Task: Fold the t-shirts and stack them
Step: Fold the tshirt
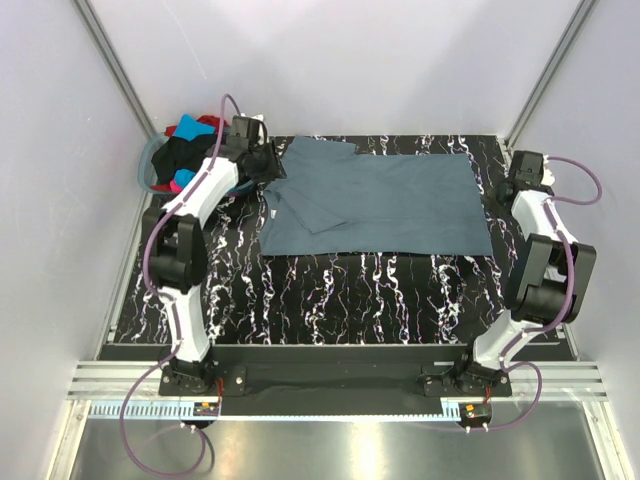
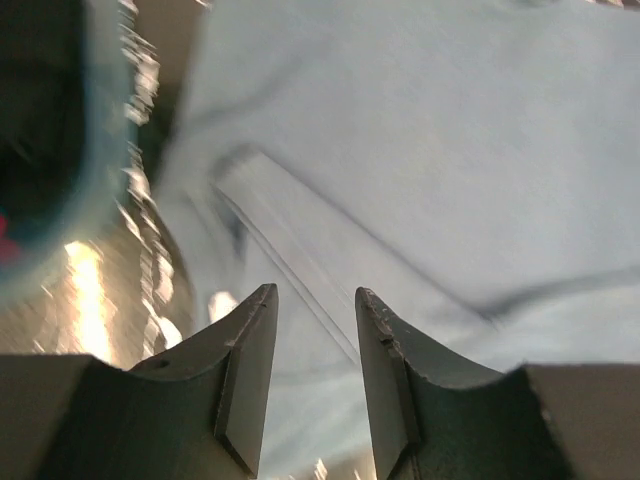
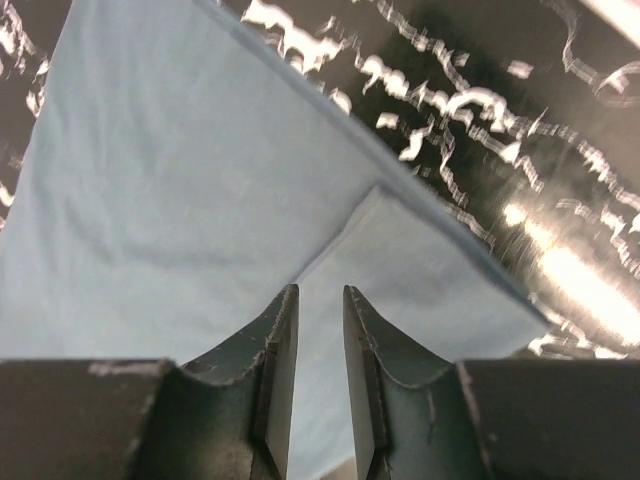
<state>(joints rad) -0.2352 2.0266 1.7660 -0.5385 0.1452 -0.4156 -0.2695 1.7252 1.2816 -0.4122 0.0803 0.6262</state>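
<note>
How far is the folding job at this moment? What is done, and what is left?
Done: the blue-grey shirt lies spread on the table, a flap at its left end folded in. In hand: the left pincer and right pincer hang open over its two ends, gripping nothing. Left: the rest of this fold, and the other shirts in the basket; no stack exists yet.

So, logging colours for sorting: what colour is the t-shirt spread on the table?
The t-shirt is plain slate blue-grey, clearest in the top external view.
</note>
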